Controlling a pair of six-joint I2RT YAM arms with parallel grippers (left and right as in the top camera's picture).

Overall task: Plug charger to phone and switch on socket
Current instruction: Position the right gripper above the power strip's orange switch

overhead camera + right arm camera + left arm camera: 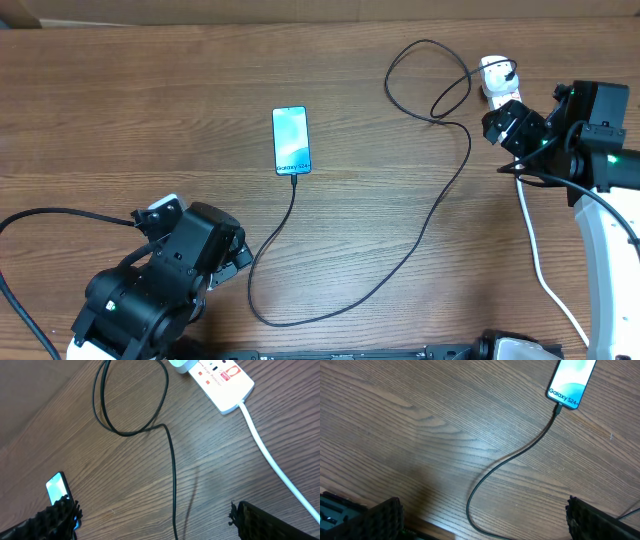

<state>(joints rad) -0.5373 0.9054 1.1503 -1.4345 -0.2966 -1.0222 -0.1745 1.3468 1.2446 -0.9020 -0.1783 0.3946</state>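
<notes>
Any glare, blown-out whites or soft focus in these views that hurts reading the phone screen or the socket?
Overhead: even light, no hard shadows; the phone screen is bright, its text too small to read. Left wrist: sharp, screen text legible, upper screen washed out. Right wrist: the white socket is nearly blown out, yet its red marks show; a soft shadow lies beside the charger cable.

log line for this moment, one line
left gripper: open, empty | right gripper: open, empty | charger: tip at phone, plug in socket | socket on: unclear
</notes>
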